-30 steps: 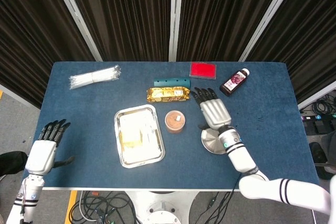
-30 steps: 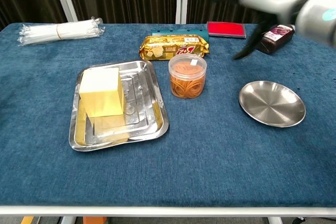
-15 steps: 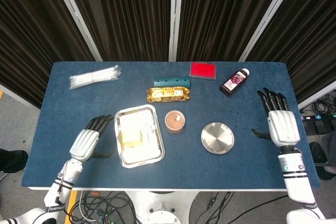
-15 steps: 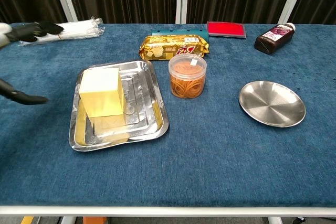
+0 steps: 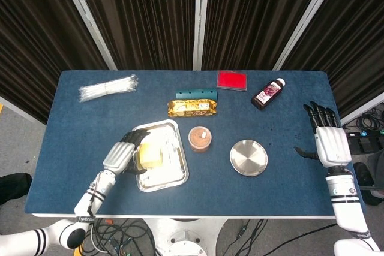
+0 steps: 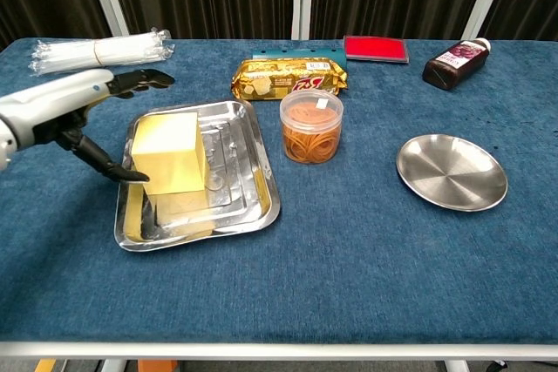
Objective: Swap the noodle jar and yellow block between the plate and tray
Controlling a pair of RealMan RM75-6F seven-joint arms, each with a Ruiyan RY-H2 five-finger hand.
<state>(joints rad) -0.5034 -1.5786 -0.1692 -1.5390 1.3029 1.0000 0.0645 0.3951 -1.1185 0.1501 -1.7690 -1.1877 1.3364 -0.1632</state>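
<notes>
The swap is judged unfinished. At lower left, the yellow rectangular block [image 6: 168, 152] remains in the shiny steel tray [image 6: 253, 206], flanked by the spread, empty left hand [image 6: 83, 111]. The round steel plate [image 6: 452, 172] sits bare at right, the clear noodle jar [image 6: 311, 125] on cloth mid-frame. The right hand [image 5: 327, 139] is held splayed, empty.

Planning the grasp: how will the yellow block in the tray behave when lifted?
The yellow block looks like a squared, flat-sided solid, so probably stiff and unlikely to roll. It fills much of the left hand's span, so likely a wide grip. Its smooth faces may slip.
</notes>
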